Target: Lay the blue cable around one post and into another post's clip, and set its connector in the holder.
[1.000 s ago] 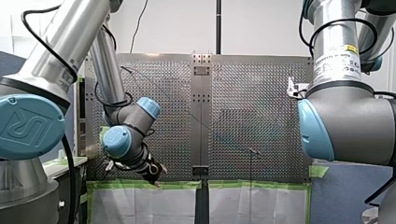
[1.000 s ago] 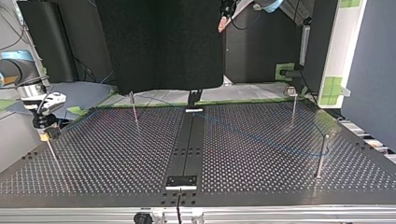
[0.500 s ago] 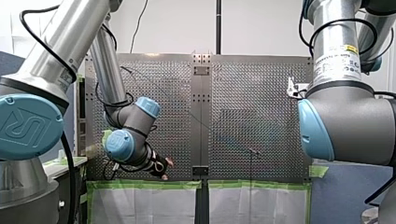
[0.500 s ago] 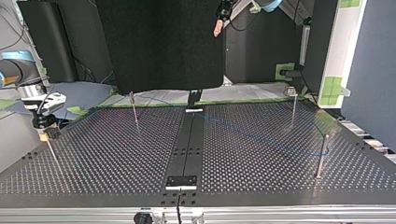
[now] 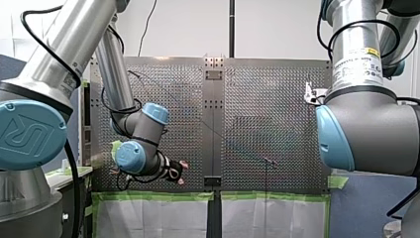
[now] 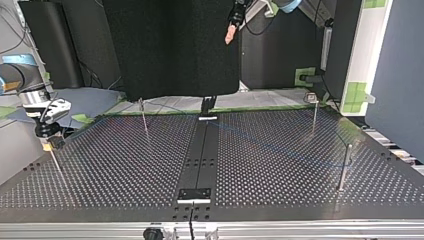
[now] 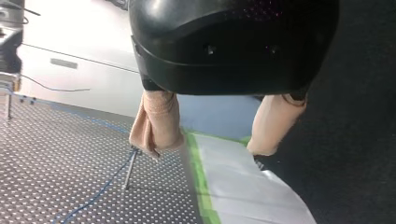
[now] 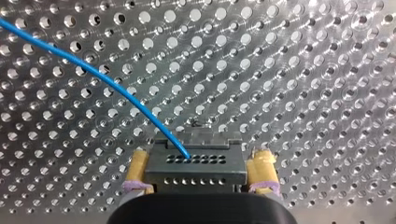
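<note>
Perforated surface, green tape at its edge. My right tool clamps the connector, blue cable leaving it; my left tool gapes empty.

The perforated metal counter is divided by a dark centre strip, with a small bracket at its near end in the top view. Four thin posts stand upright on it. A blue cable lies across the top view's right half. Green tape edges the far side.
</note>
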Robot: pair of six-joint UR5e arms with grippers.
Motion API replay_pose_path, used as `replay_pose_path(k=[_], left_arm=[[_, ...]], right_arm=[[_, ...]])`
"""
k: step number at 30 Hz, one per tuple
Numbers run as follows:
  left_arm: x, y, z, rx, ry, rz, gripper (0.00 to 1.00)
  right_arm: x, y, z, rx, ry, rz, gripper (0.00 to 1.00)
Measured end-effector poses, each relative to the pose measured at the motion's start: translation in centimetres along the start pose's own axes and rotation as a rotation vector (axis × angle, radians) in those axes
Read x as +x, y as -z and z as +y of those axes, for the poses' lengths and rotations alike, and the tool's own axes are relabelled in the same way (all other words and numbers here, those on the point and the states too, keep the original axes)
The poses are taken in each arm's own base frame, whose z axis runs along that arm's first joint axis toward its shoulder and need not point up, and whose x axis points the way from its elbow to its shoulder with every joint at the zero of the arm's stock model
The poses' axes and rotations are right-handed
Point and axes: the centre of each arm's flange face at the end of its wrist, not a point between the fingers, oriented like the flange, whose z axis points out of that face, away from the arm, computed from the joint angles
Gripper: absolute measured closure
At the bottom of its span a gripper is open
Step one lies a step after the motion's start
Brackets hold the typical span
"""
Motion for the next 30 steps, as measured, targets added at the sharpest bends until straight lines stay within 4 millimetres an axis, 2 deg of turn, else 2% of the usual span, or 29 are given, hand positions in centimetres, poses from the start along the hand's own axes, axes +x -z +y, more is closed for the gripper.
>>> replay_pose_path(k=[30], left_arm=[[-2.7,-2.3,-0.6,0.012,0.131,-0.239,0.00]], right_arm=[[0.1,-0.1,0.1,-0.018,0.002,0.005,0.11]])
